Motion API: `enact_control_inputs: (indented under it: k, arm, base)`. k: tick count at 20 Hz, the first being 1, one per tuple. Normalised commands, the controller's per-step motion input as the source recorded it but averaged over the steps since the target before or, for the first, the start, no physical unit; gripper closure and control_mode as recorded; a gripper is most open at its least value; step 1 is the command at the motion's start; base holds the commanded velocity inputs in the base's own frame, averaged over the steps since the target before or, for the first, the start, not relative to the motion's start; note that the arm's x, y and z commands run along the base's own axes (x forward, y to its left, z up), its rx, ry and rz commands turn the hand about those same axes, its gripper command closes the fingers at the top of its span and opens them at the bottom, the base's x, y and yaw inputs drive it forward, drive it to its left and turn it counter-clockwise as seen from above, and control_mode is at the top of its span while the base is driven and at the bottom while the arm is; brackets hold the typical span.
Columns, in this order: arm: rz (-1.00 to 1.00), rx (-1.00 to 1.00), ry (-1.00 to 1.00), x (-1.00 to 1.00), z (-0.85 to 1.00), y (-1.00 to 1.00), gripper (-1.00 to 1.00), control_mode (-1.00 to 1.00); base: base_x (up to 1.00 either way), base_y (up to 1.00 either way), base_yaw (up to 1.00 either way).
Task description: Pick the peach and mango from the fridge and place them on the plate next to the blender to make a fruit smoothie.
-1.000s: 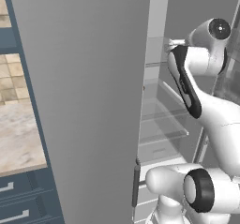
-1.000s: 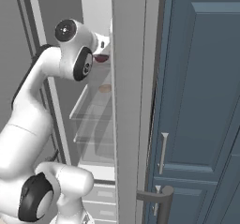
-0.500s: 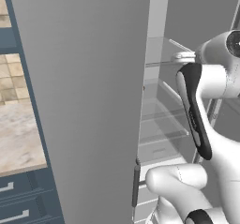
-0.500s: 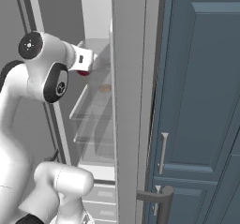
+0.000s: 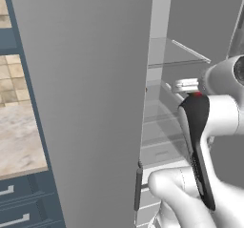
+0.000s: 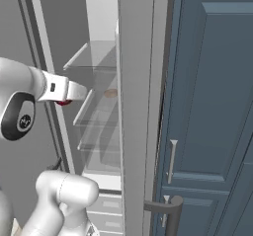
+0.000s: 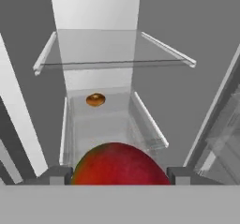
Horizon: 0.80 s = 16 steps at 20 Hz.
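Inside the open fridge (image 6: 143, 106): gripper (image 7: 119, 175) clamped on the red-orange mango (image 7: 118, 164), held in front of the glass shelves (image 7: 112, 49); peach (image 7: 95, 99) resting farther back on a lower shelf.

gripper (image 7: 120, 175): closed on the mango (image 7: 120, 164), a finger (image 7: 55, 175) each side
peach (image 7: 95, 99): far back on a fridge (image 7: 93, 5) shelf (image 7: 101, 124)

No readable text, labels, brands or numbers anywhere in these shots; the light markings on the robot arm's black parts are too small to read.
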Motion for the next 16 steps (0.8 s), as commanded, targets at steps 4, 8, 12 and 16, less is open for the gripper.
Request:
enact_control_inputs:
  k: [4,8,12,16]
  arm:
    - [0.0,0.0,0.0,0.0,0.0,0.0,1.0,1.0]
    - [0.0,0.0,0.0,0.0,0.0,0.0,1.0,1.0]
    - [0.0,0.0,0.0,0.0,0.0,0.0,1.0,1.0]
    - [0.0,0.0,0.0,0.0,0.0,0.0,1.0,1.0]
  base:
    - [-0.89,0.54,0.06]
    - [-0.92,0.56,-0.13]
    - [-0.93,0.47,-0.5]
    - [-0.7,0.24,-0.79]
